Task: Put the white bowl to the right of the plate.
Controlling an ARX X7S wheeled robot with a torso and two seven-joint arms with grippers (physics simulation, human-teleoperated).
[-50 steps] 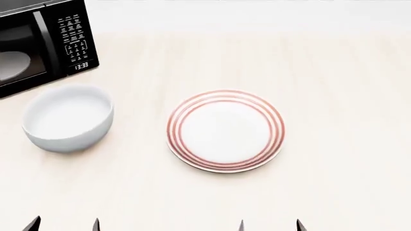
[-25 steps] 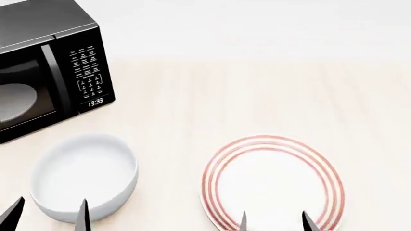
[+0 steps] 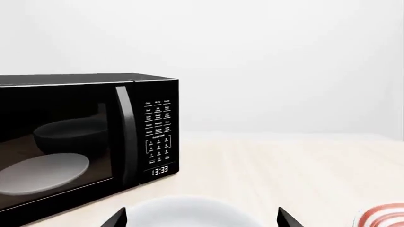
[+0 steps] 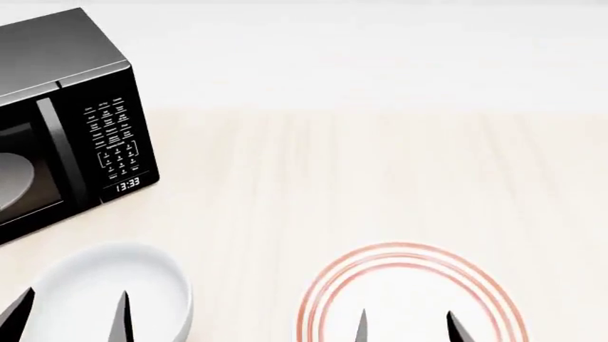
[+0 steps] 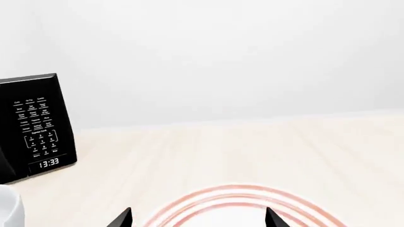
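The white bowl (image 4: 105, 292) sits on the pale wooden table at the bottom left of the head view, left of the plate (image 4: 409, 296), a flat white plate with red-orange rings. My left gripper (image 4: 71, 317) is open, its two dark fingertips over the bowl's near part. In the left wrist view the bowl (image 3: 189, 213) lies between the open fingertips (image 3: 117, 218). My right gripper (image 4: 406, 328) is open over the plate's near part. In the right wrist view the plate (image 5: 233, 208) lies between its tips, and the bowl's edge (image 5: 9, 208) shows.
A black microwave (image 4: 67, 128) with a keypad and clock reading 13:33 stands at the back left, a pale turntable dish (image 3: 44, 172) behind its glass door. The table (image 4: 380, 178) runs to a white wall behind.
The view has shifted forward: bowl, plate and microwave have all slid down in the head view. Both grippers' fingertips now overlap the bowl and plate; they stay open.
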